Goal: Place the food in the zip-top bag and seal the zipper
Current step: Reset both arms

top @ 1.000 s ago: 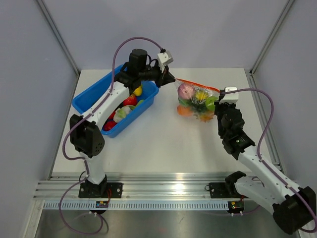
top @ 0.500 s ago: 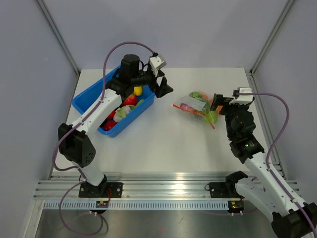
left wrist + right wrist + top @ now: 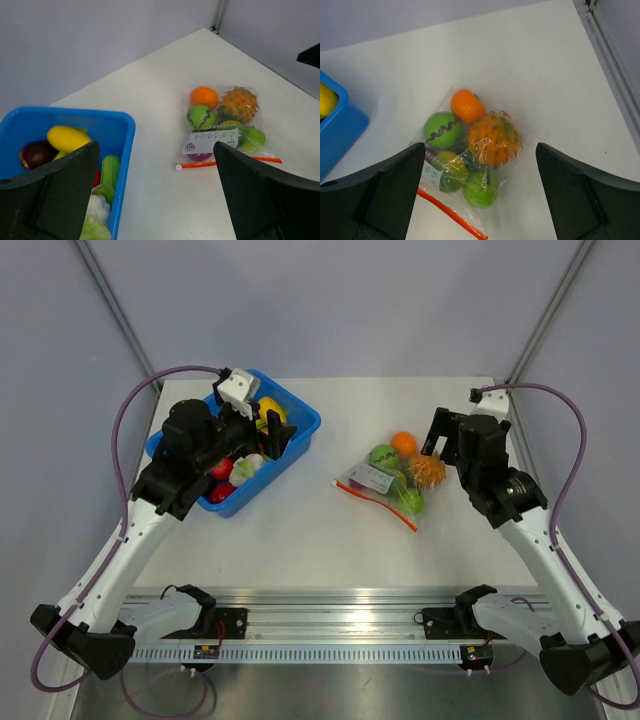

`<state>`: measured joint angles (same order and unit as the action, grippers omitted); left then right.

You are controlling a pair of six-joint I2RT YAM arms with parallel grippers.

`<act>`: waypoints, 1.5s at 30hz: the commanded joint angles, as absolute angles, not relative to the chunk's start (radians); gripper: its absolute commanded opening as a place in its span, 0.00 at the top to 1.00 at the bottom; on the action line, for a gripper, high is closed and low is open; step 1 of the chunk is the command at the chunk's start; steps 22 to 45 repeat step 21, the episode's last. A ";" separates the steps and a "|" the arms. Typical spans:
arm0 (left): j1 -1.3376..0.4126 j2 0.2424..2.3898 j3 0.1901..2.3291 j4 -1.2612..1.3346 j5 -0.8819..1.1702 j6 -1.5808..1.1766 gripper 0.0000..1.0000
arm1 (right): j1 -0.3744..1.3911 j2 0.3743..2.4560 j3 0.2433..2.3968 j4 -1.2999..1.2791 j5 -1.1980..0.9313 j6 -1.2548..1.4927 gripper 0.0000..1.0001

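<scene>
The zip-top bag [image 3: 392, 480] lies flat on the white table, right of centre, with nothing holding it. Through the clear plastic I see the food: an orange [image 3: 467, 105], a green ball [image 3: 442, 130], a spiky orange pineapple [image 3: 492, 137], a yellow lemon [image 3: 451, 170] and a green apple [image 3: 481, 189]. The zipper [image 3: 450, 212] runs along the bag's near side as one thin orange-red line. My left gripper [image 3: 262, 432] hovers open over the bin, well left of the bag. My right gripper [image 3: 440, 445] hangs open just right of and above the bag [image 3: 220, 125].
A blue bin [image 3: 300, 430] at the back left holds more toy food, among it a yellow piece [image 3: 67, 138], a dark purple one [image 3: 35, 154] and a cucumber [image 3: 110, 170]. Grey walls and slanted frame posts close in the table; a metal rail [image 3: 330, 625] runs along the near edge.
Both grippers have opened and let go of the bag, which dropped flat onto the table. The left arm drew back over the bin; the right gripper stayed about where it was.
</scene>
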<state>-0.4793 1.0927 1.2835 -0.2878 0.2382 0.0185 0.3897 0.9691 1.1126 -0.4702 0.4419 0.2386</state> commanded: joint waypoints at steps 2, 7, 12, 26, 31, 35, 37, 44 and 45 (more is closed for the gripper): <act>-0.477 1.031 1.206 -0.425 -0.021 -0.127 0.01 | 0.385 1.071 1.215 -0.788 0.558 0.426 0.01; -0.477 0.890 1.016 -0.436 -0.067 -0.210 0.01 | 0.385 1.120 1.217 -0.879 0.586 0.489 0.01; -0.477 0.801 0.907 -0.488 -0.117 -0.235 0.01 | 0.385 1.060 1.120 -0.835 0.595 0.515 0.01; -0.477 0.761 0.870 -0.512 -0.181 -0.232 0.01 | 0.387 0.953 0.991 -0.781 0.646 0.587 0.00; -0.477 0.761 0.870 -0.512 -0.181 -0.232 0.01 | 0.387 0.953 0.991 -0.781 0.646 0.587 0.00; -0.477 0.761 0.870 -0.512 -0.181 -0.232 0.01 | 0.387 0.953 0.991 -0.781 0.646 0.587 0.00; -0.477 0.761 0.870 -0.512 -0.181 -0.232 0.01 | 0.387 0.953 0.991 -0.781 0.646 0.587 0.00; -0.477 0.761 0.870 -0.512 -0.181 -0.232 0.01 | 0.387 0.953 0.991 -0.781 0.646 0.587 0.00; -0.477 0.761 0.870 -0.512 -0.181 -0.232 0.01 | 0.387 0.953 0.991 -0.781 0.646 0.587 0.00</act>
